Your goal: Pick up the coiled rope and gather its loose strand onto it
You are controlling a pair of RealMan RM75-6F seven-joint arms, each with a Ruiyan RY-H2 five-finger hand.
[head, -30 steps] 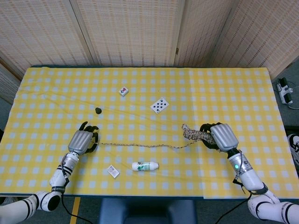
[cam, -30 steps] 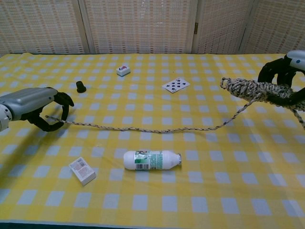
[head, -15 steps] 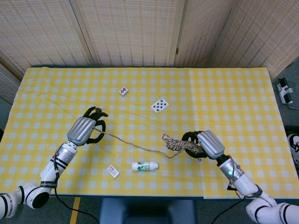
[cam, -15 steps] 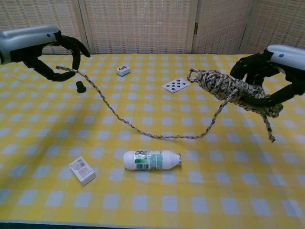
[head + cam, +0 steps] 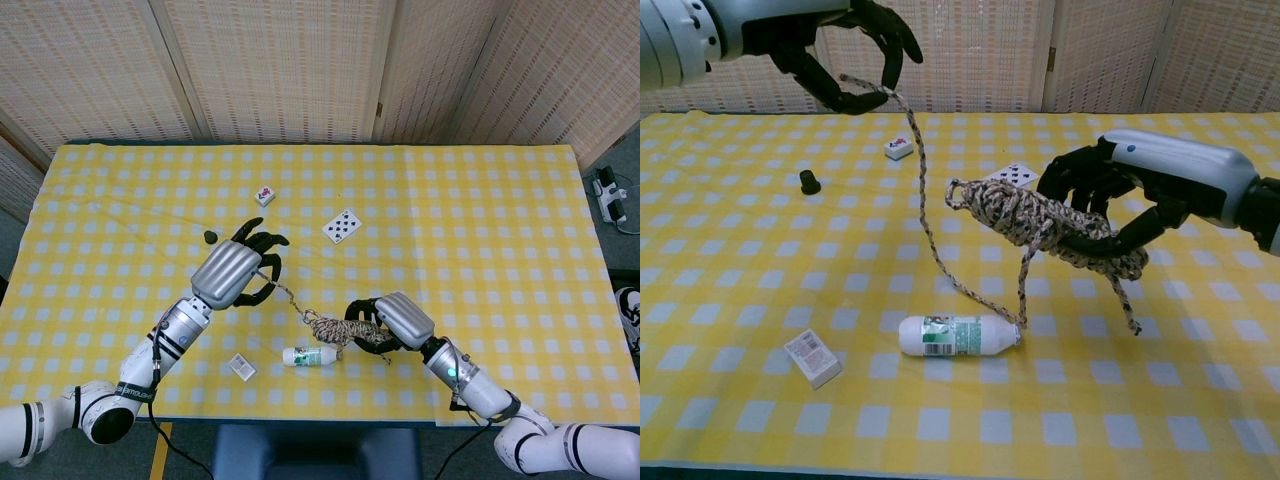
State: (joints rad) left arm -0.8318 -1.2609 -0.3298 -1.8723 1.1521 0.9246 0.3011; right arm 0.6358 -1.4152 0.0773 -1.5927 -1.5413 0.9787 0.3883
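My right hand (image 5: pixel 1140 200) (image 5: pixel 385 322) holds the coiled rope (image 5: pixel 1040 225) (image 5: pixel 335 328) in the air above the table, the coil pointing left. The loose strand (image 5: pixel 925 215) runs from the coil in a hanging loop, down near the bottle and up to my left hand (image 5: pixel 840 50) (image 5: pixel 238 272), which pinches its end high at the upper left. A short tail (image 5: pixel 1125 300) dangles under the right hand. Both hands are raised and closer together than the strand is long.
A white bottle (image 5: pixel 958 335) lies on the yellow checked cloth (image 5: pixel 1140 400) under the rope's loop. A small box (image 5: pixel 812 358) sits front left, a black cap (image 5: pixel 810 181) left, a mahjong tile (image 5: pixel 899 148) and a playing card (image 5: pixel 341 226) further back.
Both hands have risen and moved toward each other. The strand has gone from stretched along the table to a slack hanging loop, and the coil has moved left over the bottle.
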